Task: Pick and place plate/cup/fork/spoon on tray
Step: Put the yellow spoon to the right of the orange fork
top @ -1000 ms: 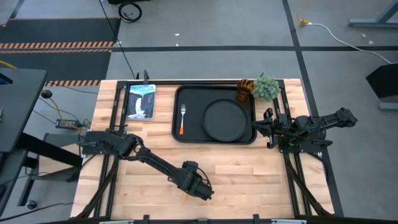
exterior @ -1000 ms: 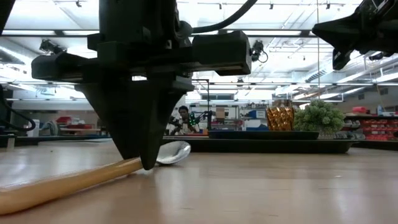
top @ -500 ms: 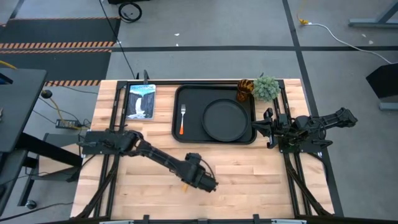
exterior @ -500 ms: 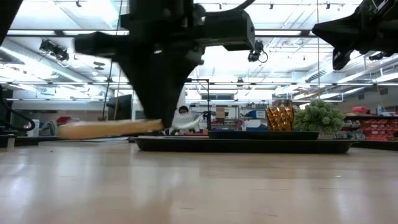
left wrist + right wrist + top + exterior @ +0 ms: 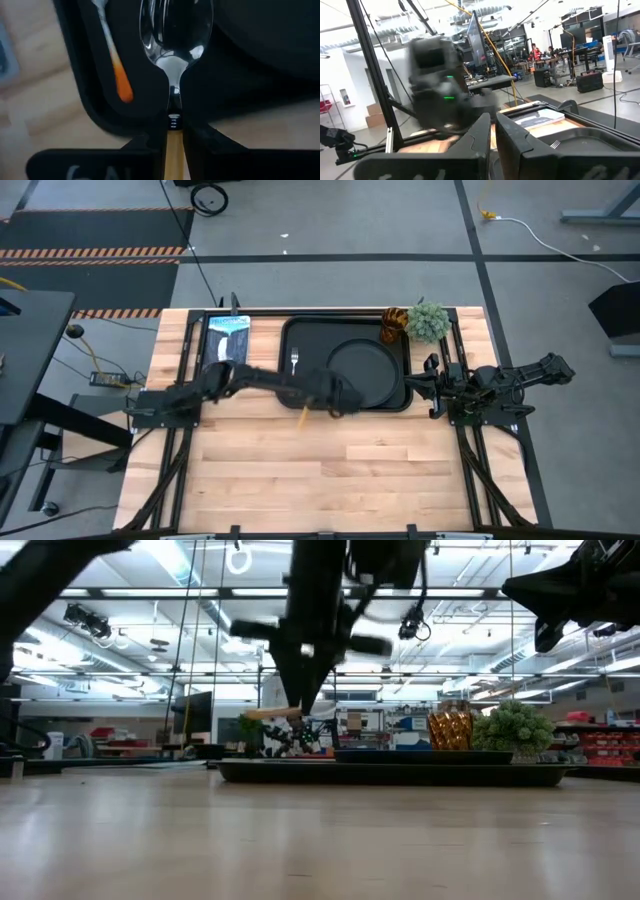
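My left gripper (image 5: 325, 395) is shut on the spoon and hangs over the near left part of the black tray (image 5: 290, 330). The spoon's silver bowl (image 5: 175, 30) points over the tray, and its tan handle (image 5: 303, 416) sticks out toward the near edge. The fork (image 5: 294, 360) lies flat in the tray's left part, also seen in the left wrist view (image 5: 112, 60). The round black plate (image 5: 365, 370) lies in the tray's right part. The amber cup (image 5: 394, 325) stands at the tray's far right corner. My right gripper (image 5: 432, 385) is shut and empty, right of the tray. My left gripper pinches the spoon's tan handle (image 5: 173, 145) between its two fingers, close to where the handle meets the silver neck. The fingers come from above and lie across the handle. The spoon is lifted clear and about level, its handle (image 5: 270, 713) sticking out sideways in the low view.
A fuzzy green plant ball (image 5: 428, 320) stands next to the cup at the table's far right. A picture book (image 5: 228, 340) lies left of the tray. Bare wood fills the near half of the table (image 5: 350, 470).
My left gripper has risen from the table near its near edge and gone toward the far edge, to the tray. The spoon, which lay on the wood, has been lifted clear and carried along, its bowl now over the tray.
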